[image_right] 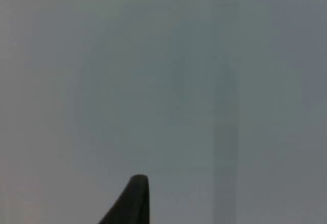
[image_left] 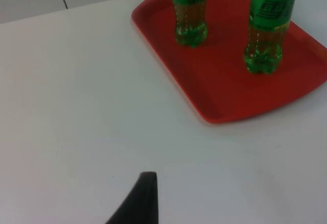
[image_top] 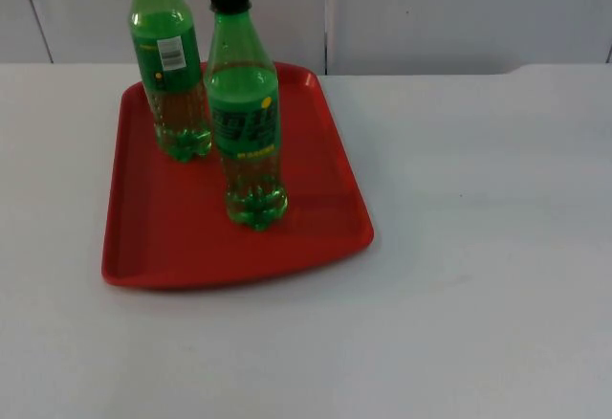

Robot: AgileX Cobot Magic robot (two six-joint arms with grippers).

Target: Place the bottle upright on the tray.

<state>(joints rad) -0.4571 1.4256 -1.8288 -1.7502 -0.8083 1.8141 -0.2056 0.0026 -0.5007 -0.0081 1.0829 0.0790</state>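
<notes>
Red tray (image_top: 143, 247) on white table (image_top: 478, 247): two green bottles upright, near bottle (image_top: 246, 122) black-capped, far bottle (image_top: 170, 65) behind. Left gripper (image_left: 145, 193), right gripper (image_right: 134, 196): finger spread cannot be told.

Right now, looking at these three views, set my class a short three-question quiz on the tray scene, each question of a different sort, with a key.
1. True or false: both bottles lie flat on the tray.
2. How many green bottles stand on the red tray?
3. The capped bottle stands: A) nearer the camera than the other bottle B) off the tray C) farther back.

Key: 1 false; 2 two; 3 A.
</notes>
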